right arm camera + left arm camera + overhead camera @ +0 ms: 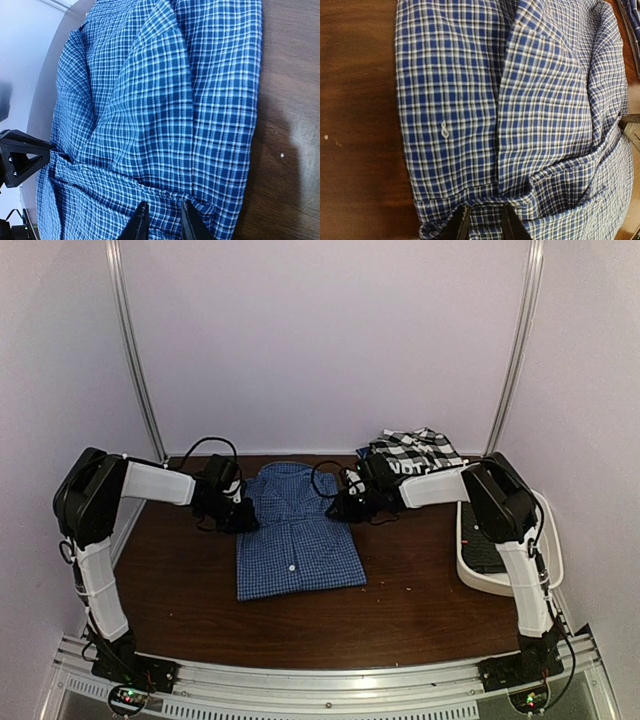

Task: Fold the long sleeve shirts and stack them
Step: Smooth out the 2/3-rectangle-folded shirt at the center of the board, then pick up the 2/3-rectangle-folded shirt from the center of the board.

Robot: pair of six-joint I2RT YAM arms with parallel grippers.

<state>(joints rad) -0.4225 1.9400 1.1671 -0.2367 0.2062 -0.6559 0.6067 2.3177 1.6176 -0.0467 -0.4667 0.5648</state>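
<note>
The blue-and-white fine-check shirt (298, 540) lies folded at the middle of the brown table, collar towards the back. My left gripper (240, 516) is at its upper left edge and my right gripper (341, 507) at its upper right edge. In the left wrist view the left gripper (482, 223) has its fingers apart over a fold of the shirt (520, 100). In the right wrist view the right gripper (161, 223) has its fingers apart at the shirt's (150, 100) edge the same way. The black-and-white large-check shirt (418, 447) and the dark blue lettered shirt (408, 469) lie bunched at the back right.
A white plastic tub (470, 575) stands at the table's right edge behind the right arm. Bare brown table (420, 605) lies in front of the shirt and on both sides. White walls close off the back and sides.
</note>
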